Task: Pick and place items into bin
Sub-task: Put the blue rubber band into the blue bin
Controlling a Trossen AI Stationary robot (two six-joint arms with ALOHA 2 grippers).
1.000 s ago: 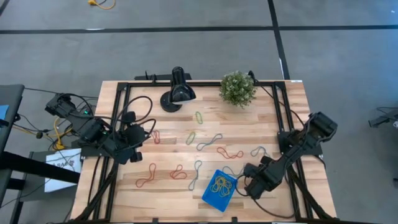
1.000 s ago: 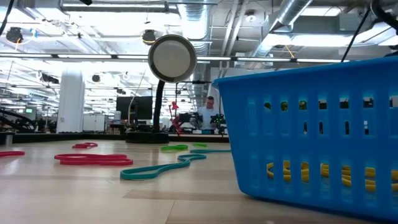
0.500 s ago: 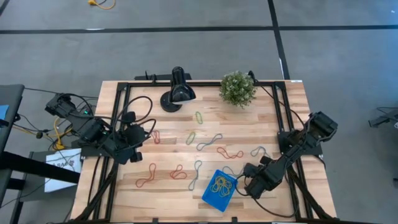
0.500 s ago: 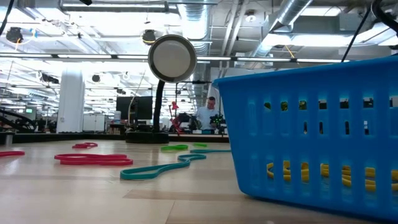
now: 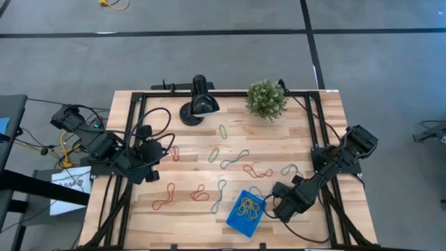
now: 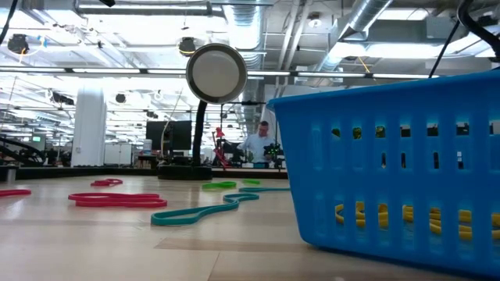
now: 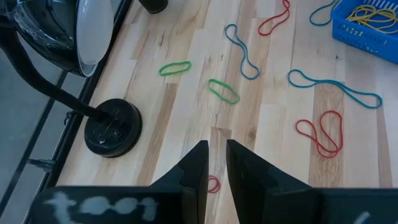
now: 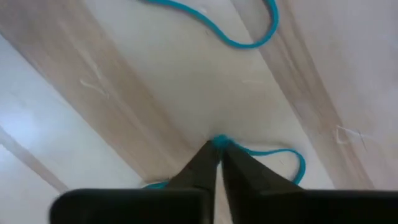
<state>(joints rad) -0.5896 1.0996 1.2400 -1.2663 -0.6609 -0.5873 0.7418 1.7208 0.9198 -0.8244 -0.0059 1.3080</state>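
Several rubber-band items, red (image 5: 164, 199), green (image 5: 224, 130) and teal (image 5: 235, 160), lie flat on the wooden table. The blue bin (image 5: 232, 217) stands near the front edge with yellow bands (image 5: 247, 206) inside; it also fills the right of the low view (image 6: 391, 172). My right gripper (image 8: 217, 152) is down at the table just right of the bin, shut on a teal band (image 5: 258, 189). My left gripper (image 7: 216, 163) hovers at the table's left side above a small red band (image 7: 213, 184), its fingers a narrow gap apart with nothing between them. My right gripper pinches one strand of the teal band's loop (image 8: 219, 142) between its two fingertips. The fingers come from above, pointing nearly straight down to the table. The rest of the band (image 8: 249, 37) lies slack on the wood on either side of the fingers.
A black lamp (image 5: 198, 104) and a green plant (image 5: 266, 99) stand at the far edge. Black cables and frame rails run along the table's left and right sides. A person shows far back in the room in the low view (image 6: 262, 140).
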